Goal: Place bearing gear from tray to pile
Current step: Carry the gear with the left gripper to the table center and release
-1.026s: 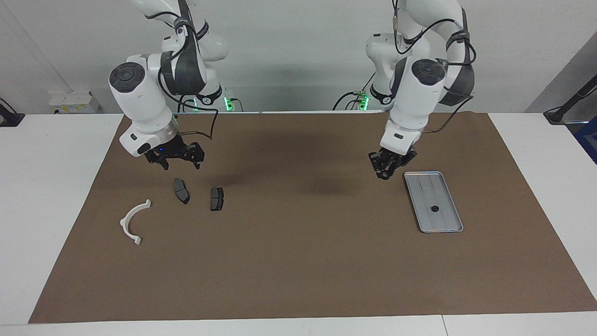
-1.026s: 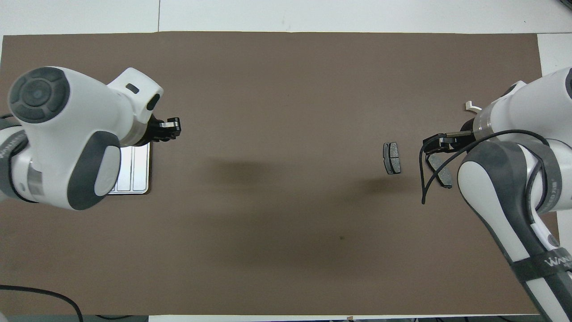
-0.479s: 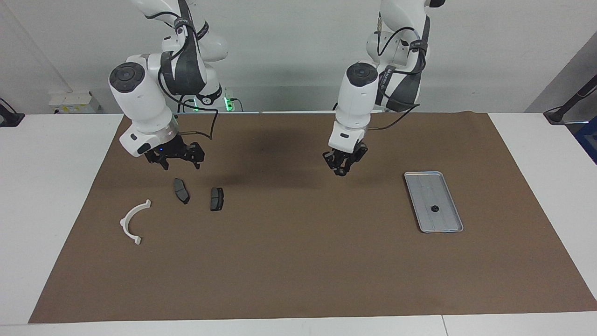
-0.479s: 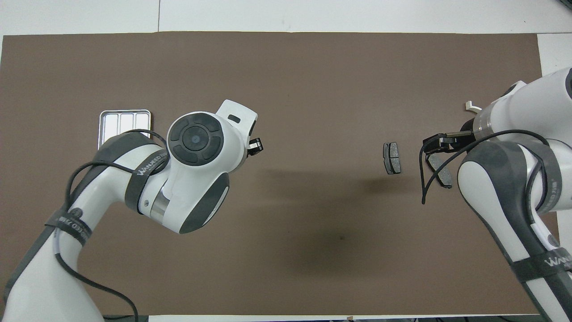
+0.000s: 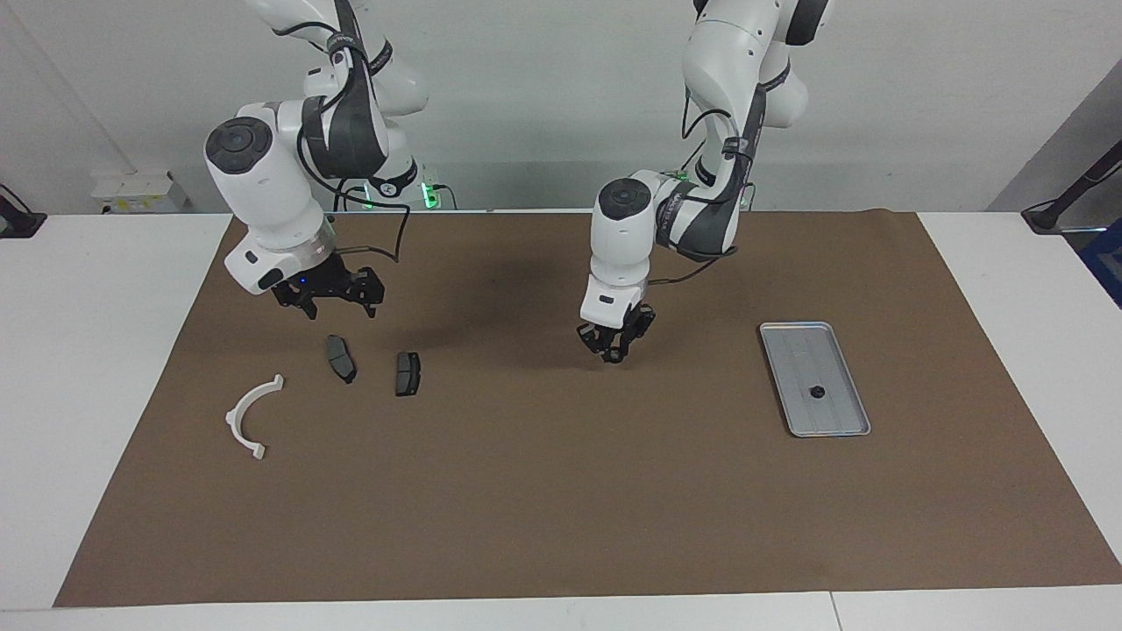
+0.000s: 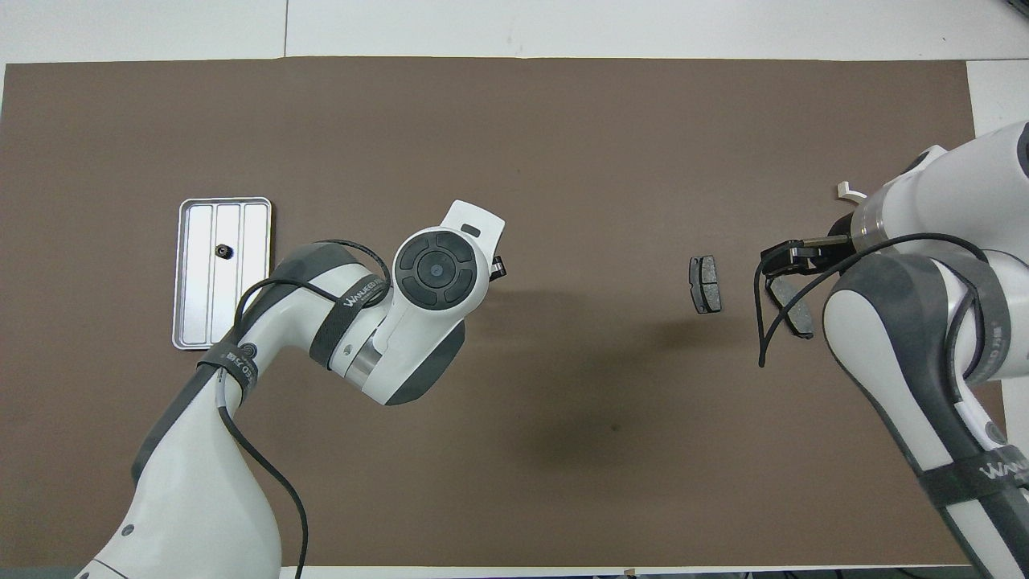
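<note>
A small black bearing gear [image 5: 817,392] [image 6: 220,252] lies in the silvery tray [image 5: 843,422] [image 6: 198,320] toward the left arm's end. The pile sits toward the right arm's end: a white half-ring [image 5: 252,415] and two dark plates [image 5: 340,358] [image 5: 408,373]. My left gripper [image 5: 614,349] [image 6: 498,268] hangs low over the mat's middle, between tray and pile, fingertips a little apart. I cannot make out anything between them. My right gripper [image 5: 329,296] [image 6: 792,253] waits open above the mat, beside the plate nearest the robots.
Everything rests on a brown mat [image 5: 561,491] laid over a white table. In the overhead view the right arm covers part of one plate [image 6: 797,320] and most of the white half-ring [image 6: 846,190]. A pale box [image 5: 140,191] stands off the mat near the right arm's base.
The left arm swung away from the tray's corner toward the pile and now hangs lower over the mat's middle. The tray shows uncovered from overhead. The right arm stayed still.
</note>
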### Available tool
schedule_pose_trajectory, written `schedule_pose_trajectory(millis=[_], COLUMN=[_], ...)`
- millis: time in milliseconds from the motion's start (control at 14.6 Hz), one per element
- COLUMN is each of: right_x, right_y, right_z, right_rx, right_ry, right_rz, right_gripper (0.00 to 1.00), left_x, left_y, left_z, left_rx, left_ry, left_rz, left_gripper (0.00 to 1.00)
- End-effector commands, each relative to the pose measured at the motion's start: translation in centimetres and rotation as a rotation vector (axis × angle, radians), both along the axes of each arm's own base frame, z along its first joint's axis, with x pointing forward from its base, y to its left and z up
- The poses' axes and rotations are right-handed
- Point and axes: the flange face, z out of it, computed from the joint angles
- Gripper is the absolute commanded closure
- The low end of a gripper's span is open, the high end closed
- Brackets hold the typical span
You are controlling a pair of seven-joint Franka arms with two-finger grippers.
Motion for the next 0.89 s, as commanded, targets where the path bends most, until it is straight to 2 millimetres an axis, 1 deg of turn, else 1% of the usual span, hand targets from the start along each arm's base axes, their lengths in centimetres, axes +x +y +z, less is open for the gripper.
schedule_pose_trajectory(millis=[0,137,274,342,684,821], right_x=[-0.3,-0.3,-0.3,-0.3,-0.3,-0.3], right_y=[1.2,1.5,1.6,1.6,1.6,1.5], right_z=[0.2,0.2,0.3,0.3,0.2,0.2], right_rx=[0.021,0.021,0.021,0.021,0.021,0.021], right_ry=[-0.011,-0.012,-0.014,-0.014,-0.013,-0.013], right_rz=[0.009,0.016,0.016,0.016,0.029,0.027], right_gripper=[0.00,0.00,0.00,0.00,0.00,0.00], left_x=[0.2,0.1,-0.2,-0.4,-1.1,-1.4], left_y=[-0.2,-0.4,-0.8,-0.8,-1.3,-1.1], left_z=[-0.4,-0.5,-1.1,-1.8,-3.1,-3.8], left_rx=[0.011,0.005,0.003,0.005,-0.006,-0.006], left_ry=[-0.026,-0.030,-0.029,-0.024,-0.029,-0.026], left_rz=[0.007,0.015,0.007,0.004,0.000,-0.002], left_gripper=[0.79,0.79,0.79,0.79,0.79,0.79])
